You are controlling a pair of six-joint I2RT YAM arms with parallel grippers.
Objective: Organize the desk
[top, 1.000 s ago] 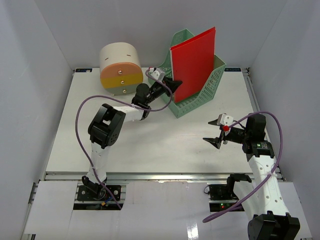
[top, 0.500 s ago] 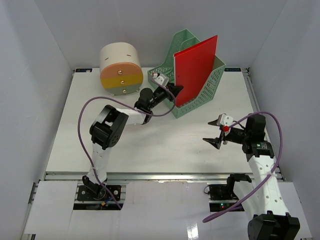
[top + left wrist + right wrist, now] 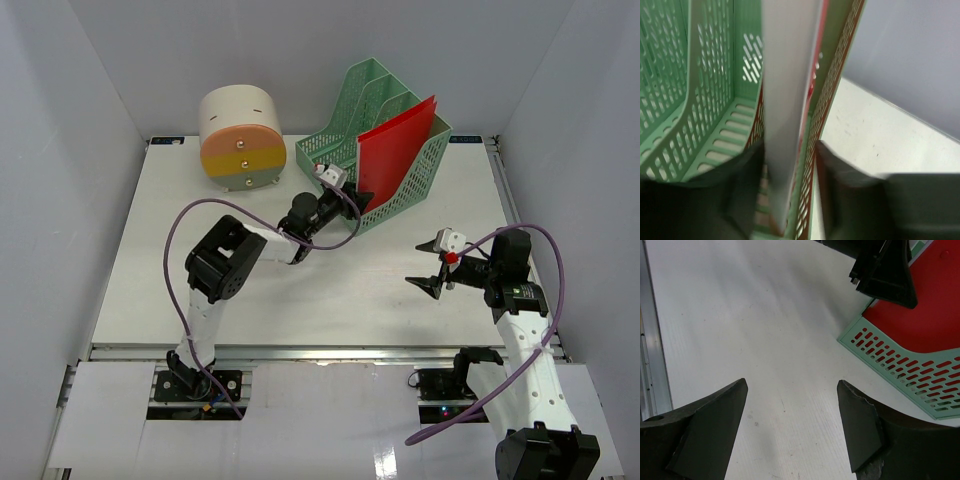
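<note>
**Item 1: left gripper** (image 3: 789,150). We list it at the near end of the rack (image 3: 335,150). Its fingers (image 3: 742,195) stand parted, one on each side of the folder (image 3: 400,150). They are set wider than the folder's edge, with a sliver of gap showing low down, so we judge it loose rather than clamped. The rack's mesh wall runs hard by the right-hand finger. We cannot tell whether that finger is inside or outside the wall.

**Item 2: folder, red.** It stands on edge in the slot along the rack's right-hand wall, leaning back. The other slots show nothing in them.

**Item 3: right gripper** (image 3: 790,385). Its jaws are wide and nothing is between them. It hangs over bare tabletop, well apart from the rack.

**Item 4: desk** (image 3: 200,280). It is white and flat, with a rail (image 3: 300,350) along its front. The rack is at the back right and a round drawer box (image 3: 240,135) at the back left.

**Handling note, our judgement.** The step in hand is letting the folder go into its slot.
- We would spread the fingers fully before moving.
- We would then draw straight back along the folder's own plane.
- We would not swing sideways, as a finger catching the mesh could drag the rack or tip the folder out.
- We would retreat only once the folder rests without support.
</note>
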